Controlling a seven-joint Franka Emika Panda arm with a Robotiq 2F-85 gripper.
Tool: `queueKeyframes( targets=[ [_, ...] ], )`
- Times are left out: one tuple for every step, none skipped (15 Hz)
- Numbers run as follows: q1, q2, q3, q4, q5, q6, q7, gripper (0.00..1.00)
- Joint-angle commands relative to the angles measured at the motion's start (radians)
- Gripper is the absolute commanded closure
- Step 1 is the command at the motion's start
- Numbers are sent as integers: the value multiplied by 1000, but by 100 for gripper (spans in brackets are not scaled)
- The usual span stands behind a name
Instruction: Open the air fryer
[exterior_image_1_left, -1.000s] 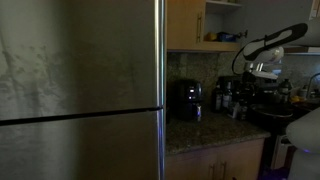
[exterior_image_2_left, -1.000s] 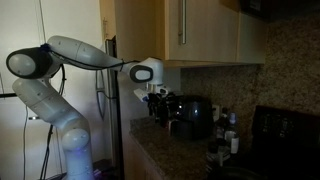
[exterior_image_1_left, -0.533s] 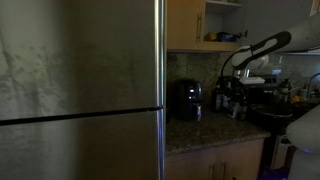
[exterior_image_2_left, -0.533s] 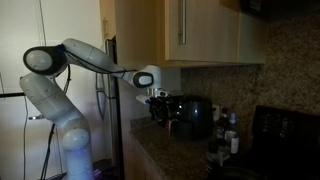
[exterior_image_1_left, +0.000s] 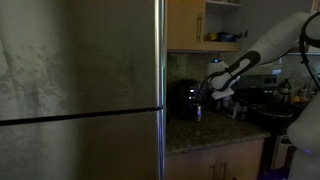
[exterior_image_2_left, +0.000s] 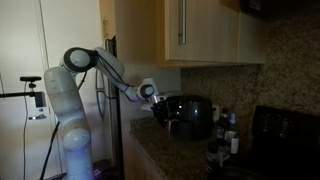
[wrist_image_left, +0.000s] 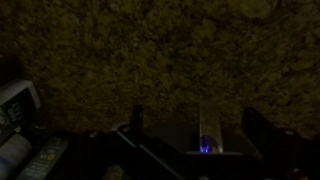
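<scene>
The air fryer (exterior_image_1_left: 185, 99) is a small black box standing on the granite counter against the backsplash, just past the steel fridge. It also shows in an exterior view (exterior_image_2_left: 194, 116). My gripper (exterior_image_1_left: 214, 91) hangs beside the air fryer, close to its upper front and at about its height (exterior_image_2_left: 160, 104). In the dim wrist view the two dark fingers stand apart with the air fryer's handle showing between them (wrist_image_left: 195, 120), facing down to the speckled counter. A dark shape with a small blue light (wrist_image_left: 205, 145) lies below them. I cannot tell whether the gripper touches the air fryer.
The tall steel fridge (exterior_image_1_left: 80, 90) fills one side. Wooden wall cabinets (exterior_image_2_left: 200, 30) hang low over the counter (exterior_image_1_left: 210, 133). Bottles and a black stove (exterior_image_2_left: 285, 128) crowd the counter beyond the air fryer.
The arm has swung down and in from high above the counter, and the gripper now sits beside the air fryer. The air fryer has not moved.
</scene>
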Motion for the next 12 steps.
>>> queueKeyframes(
  targets=[
    [12, 2, -14, 9, -1, -2, 0, 0],
    [1, 48, -3, 31, -40, 19, 66, 0],
    [6, 79, -4, 36, -27, 63, 79, 0],
    [7, 98, -3, 36, -28, 107, 117, 0],
    [14, 120, -6, 39, -4, 154, 132, 0],
    [15, 142, -8, 42, -12, 204, 166, 0],
    [18, 165, -11, 48, -21, 242, 190, 0],
    [16, 189, -17, 56, -60, 286, 241, 0],
    [19, 207, -26, 64, -92, 312, 279, 0],
    [-3, 229, -13, 76, -153, 341, 343, 0],
    [1, 251, -21, 90, -197, 361, 392, 0],
    [7, 270, -33, 112, -268, 368, 478, 0]
  ],
)
